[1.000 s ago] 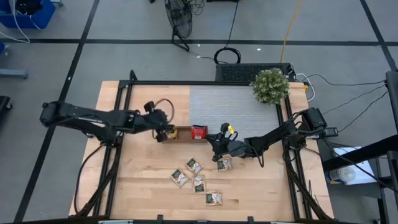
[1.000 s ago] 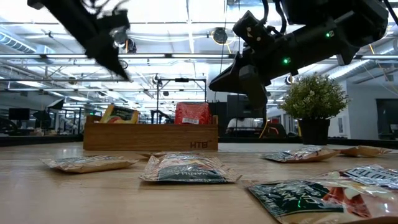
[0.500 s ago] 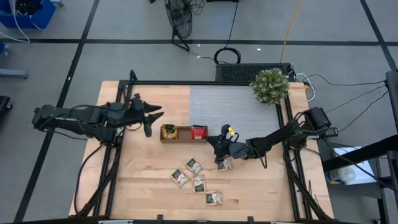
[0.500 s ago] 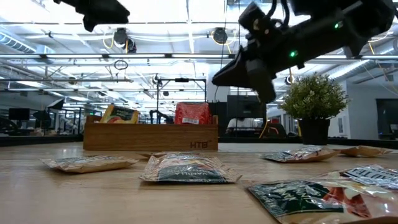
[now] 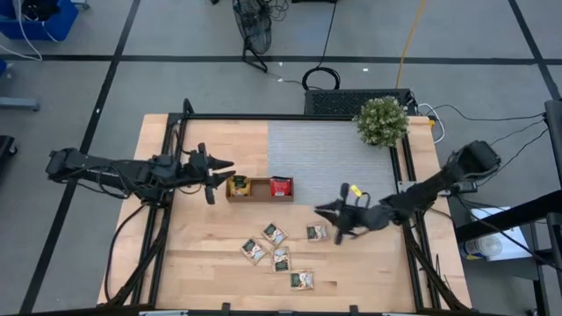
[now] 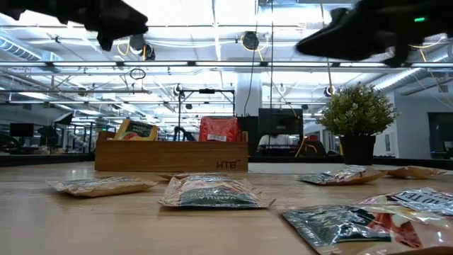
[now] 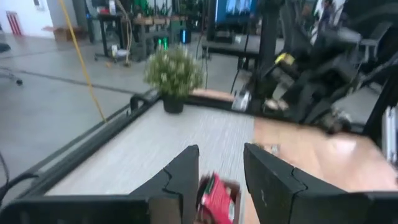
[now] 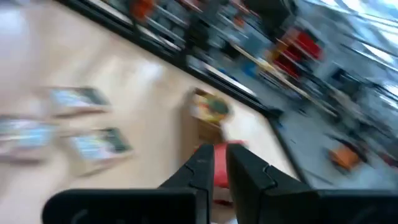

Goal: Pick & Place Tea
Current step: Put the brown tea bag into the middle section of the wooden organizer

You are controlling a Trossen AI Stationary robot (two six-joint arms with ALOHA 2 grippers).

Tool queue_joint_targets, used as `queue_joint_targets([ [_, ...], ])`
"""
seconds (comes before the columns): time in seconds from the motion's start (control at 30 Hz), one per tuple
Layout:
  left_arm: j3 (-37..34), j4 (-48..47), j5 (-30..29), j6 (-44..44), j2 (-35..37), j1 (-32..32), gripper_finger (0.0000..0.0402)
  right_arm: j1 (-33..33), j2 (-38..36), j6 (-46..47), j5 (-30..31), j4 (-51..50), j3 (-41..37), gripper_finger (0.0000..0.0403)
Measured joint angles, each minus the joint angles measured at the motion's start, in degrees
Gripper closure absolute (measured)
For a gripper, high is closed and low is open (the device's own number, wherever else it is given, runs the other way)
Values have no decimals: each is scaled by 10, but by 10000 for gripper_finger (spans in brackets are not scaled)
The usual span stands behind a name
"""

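Observation:
The wooden tray [image 5: 259, 190] lies mid-table. An orange tea sachet [image 5: 238, 185] stands in its left compartment and a red one [image 5: 281, 185] in the right one; both lean upright in the low view, orange [image 6: 136, 130] and red [image 6: 219, 129]. Several green-and-white sachets [image 5: 281, 257] lie flat on the wood nearer the front edge. My left gripper [image 5: 230, 164] hovers open and level just left of the tray, with nothing between its fingers [image 7: 186, 174]. My right gripper [image 5: 320, 209] hangs shut and bare right of the tray, above the sachet [image 5: 317, 233].
A potted plant [image 5: 382, 121] stands at the back right on a grey mat [image 5: 329, 149]. Black rails [image 5: 167, 219] run along both table sides. In the low view, flat sachets [image 6: 212, 193] lie across the foreground in front of the tray [image 6: 170, 156].
My left gripper has risen from over the tray's left compartment, tipped from pointing down to level and drawn back toward the table's left edge. My right gripper has pulled away from the red sachet, up and toward the table's right and near edges. Both sachets stay in the tray.

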State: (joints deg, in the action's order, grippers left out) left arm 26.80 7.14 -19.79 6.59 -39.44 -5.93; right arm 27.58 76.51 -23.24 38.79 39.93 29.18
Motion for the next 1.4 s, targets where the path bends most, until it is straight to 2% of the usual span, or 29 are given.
queue_joint_targets([
  [0.07,-6,-3,0,0,-5,0,270,24,-36,5,-40,0,-28,374],
  [0.23,-11,-1,0,0,-11,0,270,64,-107,76,-197,2,-71,373],
  [0.3,-12,-1,0,0,-11,0,270,78,-122,95,-216,2,-73,373],
  [0.37,-12,1,0,0,-10,0,270,100,-129,88,-196,-4,-72,372],
  [0.43,-12,1,0,0,-11,0,270,127,-125,64,-146,-43,-57,363],
  [0.57,-12,1,0,1,-11,0,270,167,-90,79,-47,-162,12,313],
  [0.63,-12,1,0,1,-10,0,270,178,-62,133,-24,-239,53,276],
  [0.73,-12,0,0,1,-11,0,270,184,-17,250,-22,-385,112,222],
  [0.87,-12,0,0,1,-10,0,270,183,30,406,-29,-587,146,180],
  [0.97,-12,1,0,1,-10,0,270,178,49,477,-29,-643,141,171],
  [1.13,-12,1,-1,1,-10,0,270,175,69,527,-39,-734,127,178],
  [1.23,-12,1,-1,1,-10,0,270,166,71,553,-60,-751,119,185],
  [1.4,-11,2,-1,1,-10,0,270,143,71,556,-62,-752,101,192],
])
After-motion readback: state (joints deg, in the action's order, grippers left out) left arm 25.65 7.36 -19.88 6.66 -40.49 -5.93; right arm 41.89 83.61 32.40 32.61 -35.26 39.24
